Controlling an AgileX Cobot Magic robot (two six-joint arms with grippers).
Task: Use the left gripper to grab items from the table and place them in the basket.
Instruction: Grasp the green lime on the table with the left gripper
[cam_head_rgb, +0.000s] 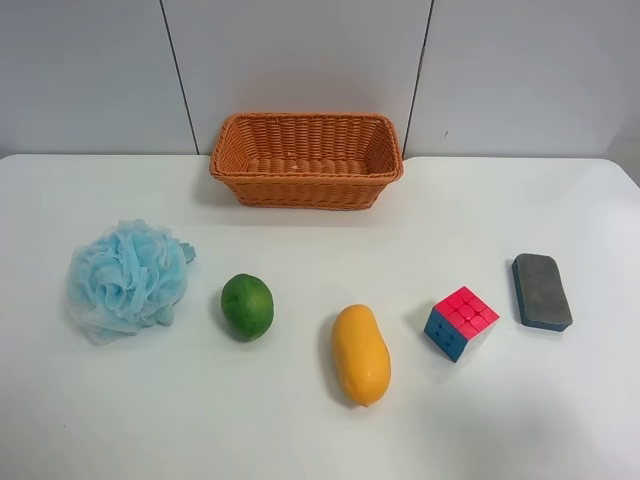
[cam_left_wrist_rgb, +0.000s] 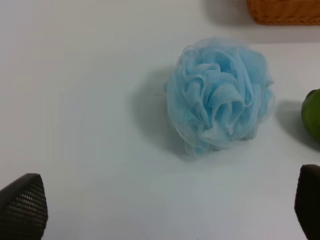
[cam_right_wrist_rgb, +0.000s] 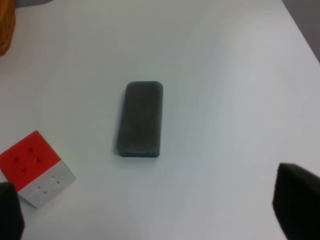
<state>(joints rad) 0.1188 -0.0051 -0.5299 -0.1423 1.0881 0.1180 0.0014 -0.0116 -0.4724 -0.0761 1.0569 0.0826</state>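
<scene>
The left hand (cam_left_wrist_rgb: 165, 207) is released, its black fingers (cam_left_wrist_rgb: 22, 205) spread wide with nothing between them, above the white desk (cam_left_wrist_rgb: 75, 100) near the fluffy light-blue bath pouf (cam_left_wrist_rgb: 220, 95). In the exterior high view the pouf lies at the frame's left. Running right from it, each apart, are a round green fruit (cam_head_rgb: 247, 306), a yellow-orange mango (cam_head_rgb: 361, 354), a red-blue puzzle cube (cam_head_rgb: 461, 321) and a grey eraser (cam_head_rgb: 541, 291). The right hand (cam_right_wrist_rgb: 152, 210), also released, hangs near the eraser. The orange wicker basket (cam_head_rgb: 300, 185) stands at upper centre, only its woven floor showing inside.
</scene>
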